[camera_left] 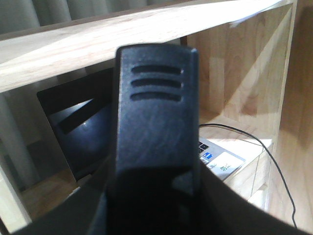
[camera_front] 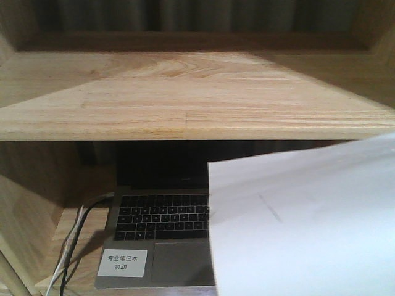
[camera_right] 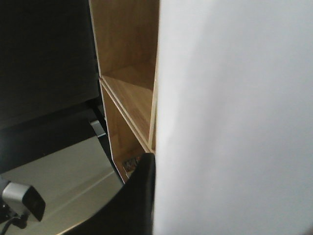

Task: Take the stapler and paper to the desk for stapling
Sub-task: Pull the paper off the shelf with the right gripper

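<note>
The black stapler fills the middle of the left wrist view, its ribbed end pointing up. My left gripper is shut on its lower part, with dark fingers on both sides. The white paper hangs in the air at the lower right of the front view and covers part of the laptop. It also fills the right half of the right wrist view as the paper. My right gripper is shut on its edge; one black finger presses against the sheet and the other is hidden behind it. The desk is out of view.
A light wooden shelf unit stands straight ahead. An open laptop with a white label sits in its lower bay. Cables run down the laptop's left side. A small grey device is at the lower left.
</note>
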Controlling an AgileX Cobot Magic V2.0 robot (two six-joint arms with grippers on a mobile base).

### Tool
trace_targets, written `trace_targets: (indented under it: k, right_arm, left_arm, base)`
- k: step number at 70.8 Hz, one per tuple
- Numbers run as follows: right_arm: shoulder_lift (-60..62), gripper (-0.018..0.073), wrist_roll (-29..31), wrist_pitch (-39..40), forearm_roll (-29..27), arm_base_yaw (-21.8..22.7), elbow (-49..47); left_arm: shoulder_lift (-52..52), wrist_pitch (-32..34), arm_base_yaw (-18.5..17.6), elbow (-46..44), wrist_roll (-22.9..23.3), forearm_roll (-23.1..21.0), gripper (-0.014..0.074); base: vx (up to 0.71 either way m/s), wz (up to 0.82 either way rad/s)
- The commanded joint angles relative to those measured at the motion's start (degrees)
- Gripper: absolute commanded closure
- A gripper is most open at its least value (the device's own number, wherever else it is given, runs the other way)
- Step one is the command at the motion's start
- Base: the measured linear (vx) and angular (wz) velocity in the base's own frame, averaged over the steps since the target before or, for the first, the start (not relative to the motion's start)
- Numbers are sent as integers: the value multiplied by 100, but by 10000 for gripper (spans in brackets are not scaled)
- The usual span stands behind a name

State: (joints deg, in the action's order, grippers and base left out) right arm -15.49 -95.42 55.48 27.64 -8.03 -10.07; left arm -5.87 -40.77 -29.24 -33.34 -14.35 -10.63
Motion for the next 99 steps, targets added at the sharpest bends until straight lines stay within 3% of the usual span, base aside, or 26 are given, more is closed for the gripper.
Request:
trace_targets:
  k: [1,28,44,99]
  right_arm:
    - [13,566,-67,94,-256,75,-163]
    - [337,565,85,-106,-980,75,9]
    - [404,565,278,616,-1618,75,574]
    - [404,564,369,743,-1239,75,574]
  left_arm:
    - [-79,657,-8,-144,13,-96,602]
    - [-79,657,-8,-144,13,-96,602]
    - [-79,657,-8,-144,13,-96,602]
    - [-79,657,-8,-144,13,-96,602]
  base:
    - [0,0]
    - [0,0]
    - [0,0]
    - [0,0]
